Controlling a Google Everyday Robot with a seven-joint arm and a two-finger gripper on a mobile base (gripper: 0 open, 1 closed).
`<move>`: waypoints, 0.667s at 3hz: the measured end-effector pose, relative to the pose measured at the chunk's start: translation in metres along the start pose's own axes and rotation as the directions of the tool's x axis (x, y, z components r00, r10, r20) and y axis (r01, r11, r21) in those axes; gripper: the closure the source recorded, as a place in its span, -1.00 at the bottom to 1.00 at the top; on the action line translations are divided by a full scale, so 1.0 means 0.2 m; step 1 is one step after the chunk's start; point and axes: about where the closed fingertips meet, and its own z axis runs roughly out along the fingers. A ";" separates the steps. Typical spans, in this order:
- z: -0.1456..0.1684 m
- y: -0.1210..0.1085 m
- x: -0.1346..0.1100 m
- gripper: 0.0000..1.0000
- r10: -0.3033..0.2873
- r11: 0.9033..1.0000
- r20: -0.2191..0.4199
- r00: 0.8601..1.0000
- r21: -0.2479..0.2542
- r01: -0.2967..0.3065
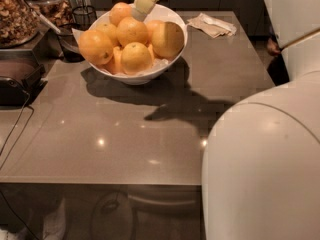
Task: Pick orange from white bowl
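Gripper [141, 8] over far side of bowl [135, 77], close above heaped oranges [132, 31], perhaps touching one. Open table [125, 134] in front of and right of bowl. Crowded on left: jars [15, 14], dark cup [70, 41] just beside bowl. Napkin [212, 24] at far right. Robot body [270, 159] blocking near right.

Grey glossy counter [125, 134], ceiling lights glinting on it. Crumpled white paper napkin [215, 25] at far right corner. Far left: big glass jar of brown dried bits [15, 15], second such jar [54, 8] beside it, small dark glass cup [68, 43] just in front. Black boxy appliance [17, 81] at left edge, thin black cable [15, 129] trailing toward front. My fingers [141, 4] up over counter's far side, left of napkin.
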 end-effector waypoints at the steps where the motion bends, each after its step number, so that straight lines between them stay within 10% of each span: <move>1: 0.06 -0.02 -0.03 -0.72 0.006 1.000 -0.005 1.000 -0.011 -0.006; 2: 0.10 -0.05 -0.05 -0.58 0.013 1.000 -0.011 1.000 -0.008 -0.013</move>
